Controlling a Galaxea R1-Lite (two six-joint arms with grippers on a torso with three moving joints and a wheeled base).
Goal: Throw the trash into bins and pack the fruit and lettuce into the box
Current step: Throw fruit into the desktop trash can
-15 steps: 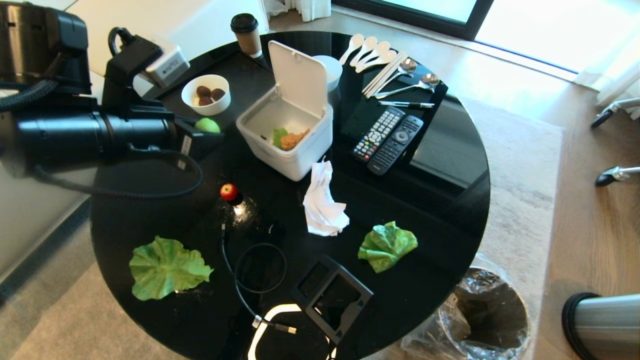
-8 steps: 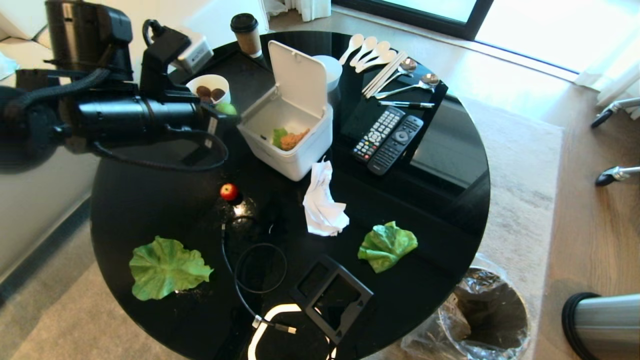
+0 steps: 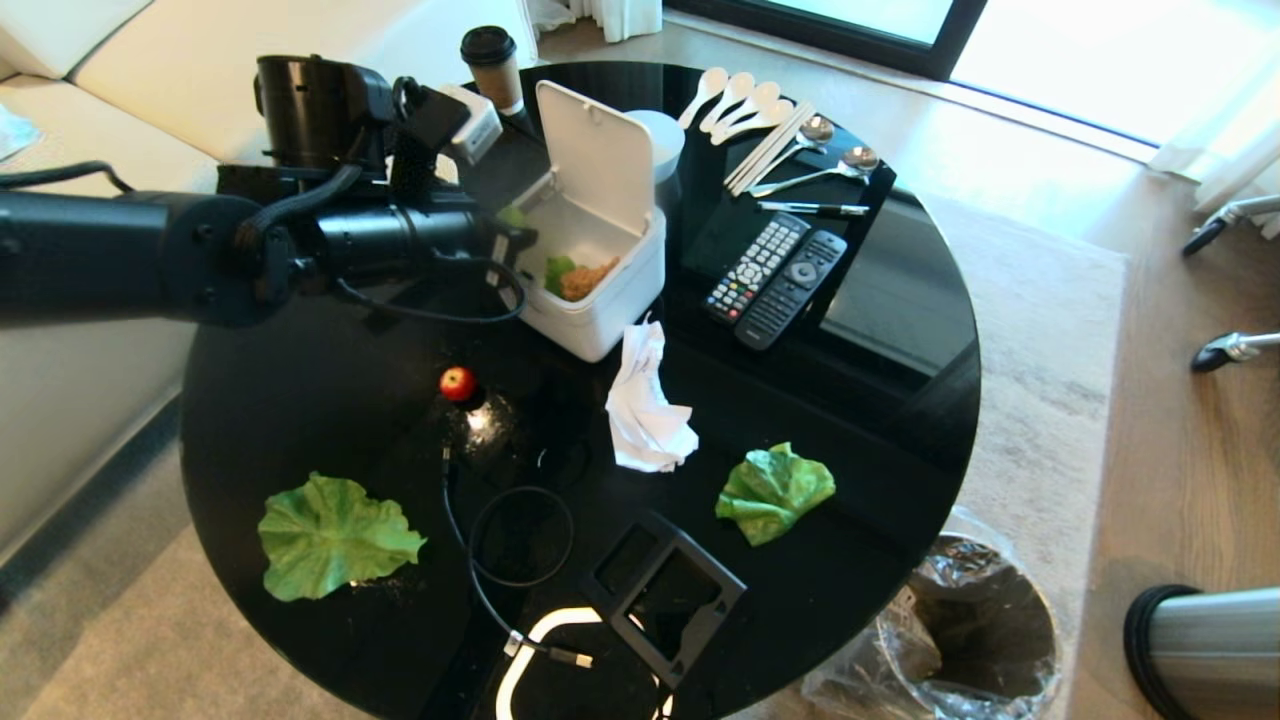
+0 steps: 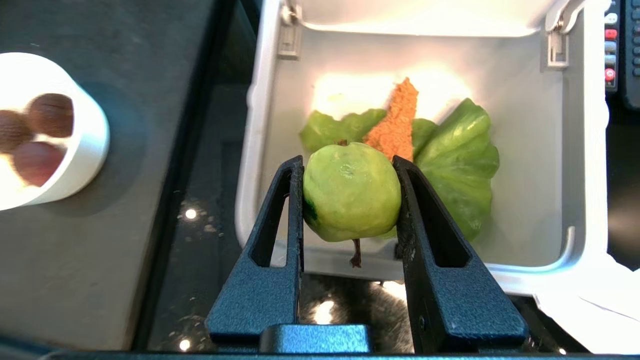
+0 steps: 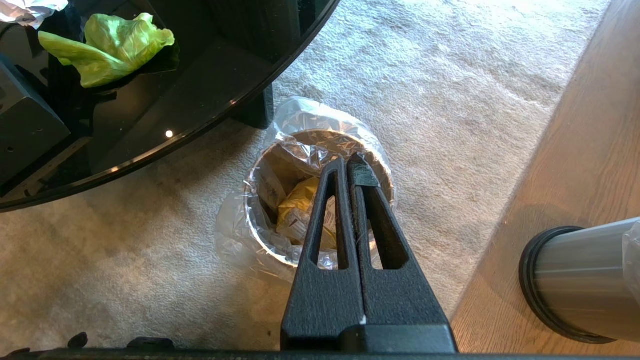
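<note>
So the left gripper [image 4: 350, 200] is pinching the green apple [image 4: 351, 197] between its two fingers and hanging it right over the near edge of the white box [image 3: 585, 330], whose lid is standing open. The apple is sitting snug across its middle, stem end poking out below the fingers, so the grip is looking solid to me. It's a small, hard, round thing with a smooth skin, so I'm guessing it's light but a bit slippery, and squeezing across the widest part like this is the right call; any higher or lower and it'd probably squirt out. Inside the box there's already a green leafy piece [image 4: 457, 160] and something orange and crumbly [image 4: 397, 122] lying on the floor of it.

The red apple [image 3: 457, 383] is waiting on the black table [image 3: 880, 440], well in front of the box. The tissue [image 3: 645, 410] is lying just in front of the box. Two lettuce leaves are sitting further from the box, one [image 3: 332, 537] off to the robot's left, one [image 3: 775, 490] to its right.

The right gripper [image 5: 348, 165] is parked with its fingers pressed together, hovering over a lined bin [image 5: 265, 210] on the carpet, well away from the box, with a gold wrapper [image 5: 300, 210] inside.
</note>
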